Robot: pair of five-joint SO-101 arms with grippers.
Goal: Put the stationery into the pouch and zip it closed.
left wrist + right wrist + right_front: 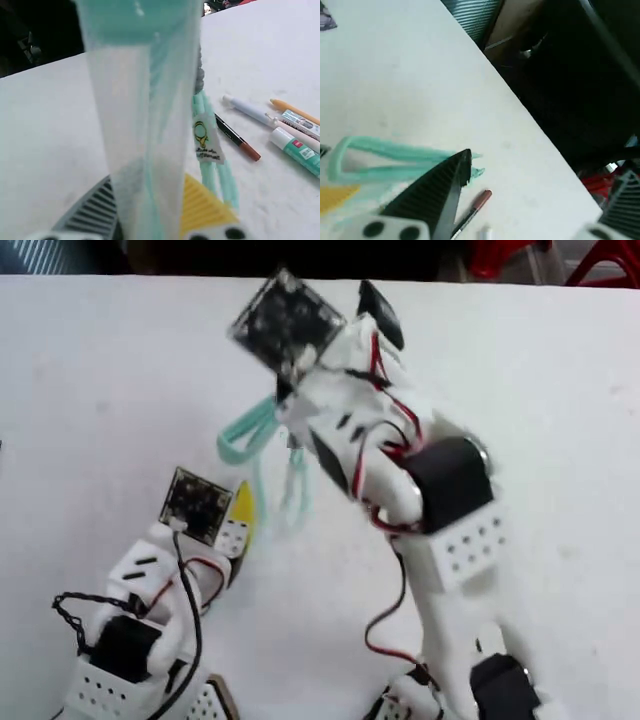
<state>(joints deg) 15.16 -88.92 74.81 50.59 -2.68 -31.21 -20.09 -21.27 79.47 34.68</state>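
Pouch (145, 125) pinched in left end effector (150, 205) (right end effector (545, 190) spread); pens (238, 136) just beside.

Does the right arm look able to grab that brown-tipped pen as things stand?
Probably yes. The right gripper is open, and the brown-tipped pen lies uncovered right beside its black finger. The pouch is close by, but its edge does not cover the pen's tip.

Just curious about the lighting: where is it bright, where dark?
High view: the white table is evenly lit, with hardly any shadows. Left wrist view: light passes through the clear pouch. Right wrist view: the room beyond the table edge is dark.
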